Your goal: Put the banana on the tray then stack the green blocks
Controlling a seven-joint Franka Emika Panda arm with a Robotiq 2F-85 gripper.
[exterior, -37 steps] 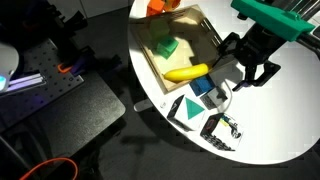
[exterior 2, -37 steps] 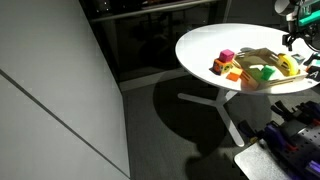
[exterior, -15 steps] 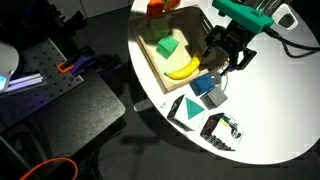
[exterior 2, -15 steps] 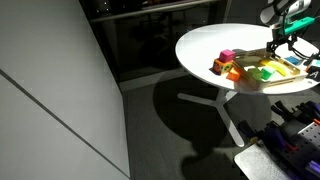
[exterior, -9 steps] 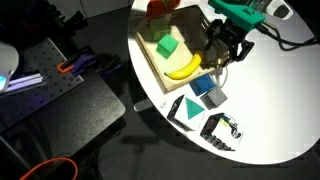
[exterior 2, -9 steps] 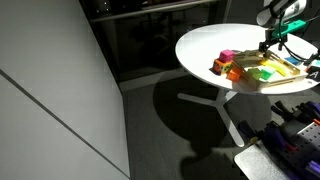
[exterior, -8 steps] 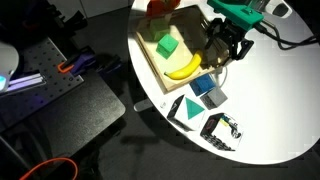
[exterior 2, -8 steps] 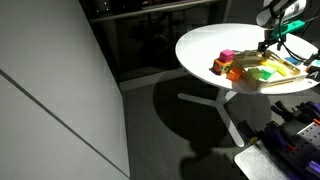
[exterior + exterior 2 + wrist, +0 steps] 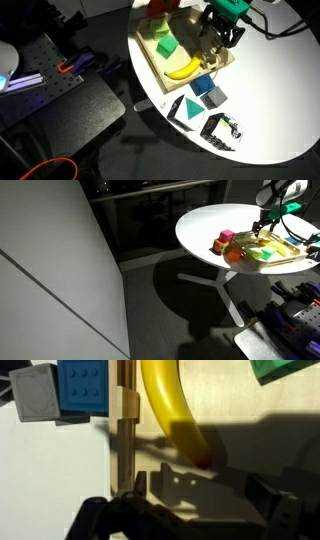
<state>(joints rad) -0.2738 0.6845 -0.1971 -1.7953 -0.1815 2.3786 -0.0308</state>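
Observation:
The yellow banana (image 9: 185,70) lies on the light wooden tray (image 9: 190,22) near its front rim; in the wrist view the banana (image 9: 172,408) runs down from the top. A bright green block (image 9: 167,46) sits on the tray behind it and shows at the wrist view's top right corner (image 9: 287,368). The paler green block sits at the back of the tray. My gripper (image 9: 220,37) hangs open and empty over the tray, above the banana's end. Its dark fingers (image 9: 262,494) frame bare tray wood in the wrist view. It also shows in an exterior view (image 9: 262,222).
A blue block (image 9: 203,85) and a grey block (image 9: 216,97) lie on the white round table (image 9: 270,110) just outside the tray rim (image 9: 124,430). A white tile with a teal triangle (image 9: 185,110) lies near the table edge. Orange and pink toys (image 9: 228,243) sit by the tray's end.
My gripper has moved from beside the blue and grey blocks to over the tray, toward the green block. The banana has turned, but the blocks have not moved.

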